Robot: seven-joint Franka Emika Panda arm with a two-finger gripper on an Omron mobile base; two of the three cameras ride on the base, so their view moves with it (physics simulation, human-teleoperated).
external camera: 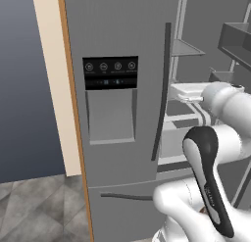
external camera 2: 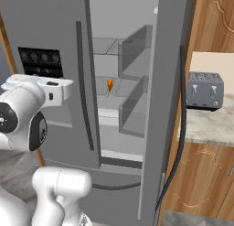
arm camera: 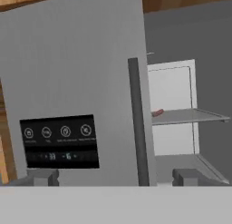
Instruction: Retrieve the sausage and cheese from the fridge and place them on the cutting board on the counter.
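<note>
- The fridge (external camera: 122, 40) fills the centre of the left base view. Its left door is shut and carries the black dispenser panel (external camera: 110, 73) at centre frame.
- A dark vertical bar handle (external camera: 162, 89) runs down the right edge of that shut door.
- The right door (external camera 2: 167, 83) stands swung out, seen edge-on in the centre-right of the right base view, with grey door bins (external camera 2: 135, 51) on its inner face.
- The grey shelved interior (external camera 2: 107, 60) shows through the gap between the two doors, upper centre of the right base view.
- The cheese (external camera 2: 109, 85), a small orange wedge, sits on a middle shelf inside the fridge, centre of the right base view.
- The sausage (arm camera: 157, 113), a small reddish shape, lies on a glass shelf (arm camera: 186, 115) just right of the shut door's edge, centre-right of the hand view.
- The gripper (arm camera: 113, 177) points at the fridge front. Its two finger tips (arm camera: 43, 177) rise wide apart at the bottom of the hand view, released, with nothing between them.
- The white arm (external camera: 215, 153) occupies the lower right of the left base view, in front of the open compartment.
- The counter (external camera 2: 210, 122), at right in the right base view, carries a grey toaster (external camera 2: 204, 90) over brown cabinets (external camera 2: 201, 184).
</note>
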